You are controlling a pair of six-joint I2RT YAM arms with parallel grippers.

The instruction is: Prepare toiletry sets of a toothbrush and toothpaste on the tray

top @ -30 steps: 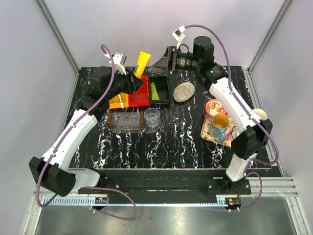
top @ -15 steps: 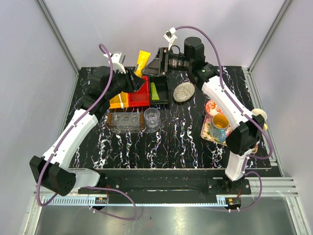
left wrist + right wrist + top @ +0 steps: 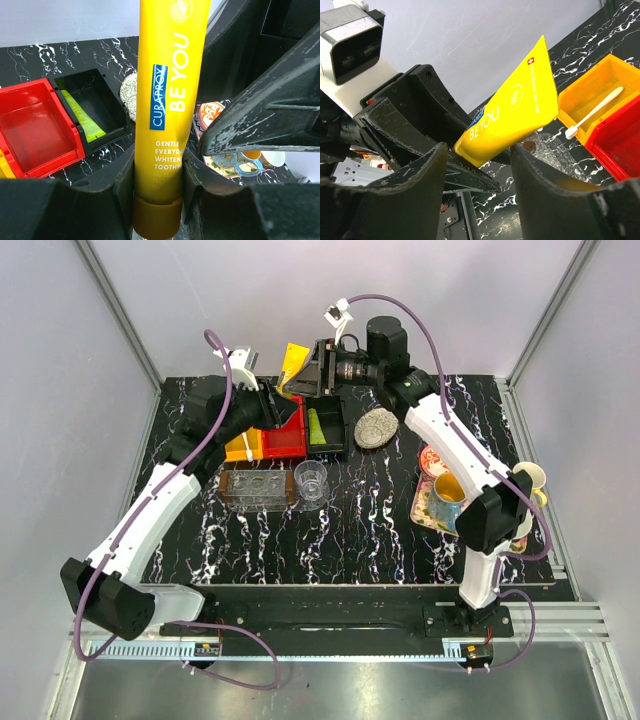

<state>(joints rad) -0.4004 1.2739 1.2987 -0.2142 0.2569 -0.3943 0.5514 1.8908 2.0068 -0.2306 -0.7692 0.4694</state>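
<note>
Above the tabletop's far edge, my left claw [image 3: 157, 200] clamped the yellow Curaprox toothpaste tube [image 3: 170, 100] at its cap end, apparently offering it to my right claw [image 3: 479, 155], spread wide around it.

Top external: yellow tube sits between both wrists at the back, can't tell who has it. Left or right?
Observer: Left. The left wrist view shows the left fingers pressed against both sides of the yellow toothpaste.
Operator: Is the right one closed on it too?
Observer: No. In the right wrist view the right fingers are apart. The tube shows between them and isn't pinched.
Operator: Toothbrush? The left arm blocks it for me.
Observer: The right wrist view shows the white toothbrush lying diagonally in the yellow bin, with nothing gripping it.
</note>
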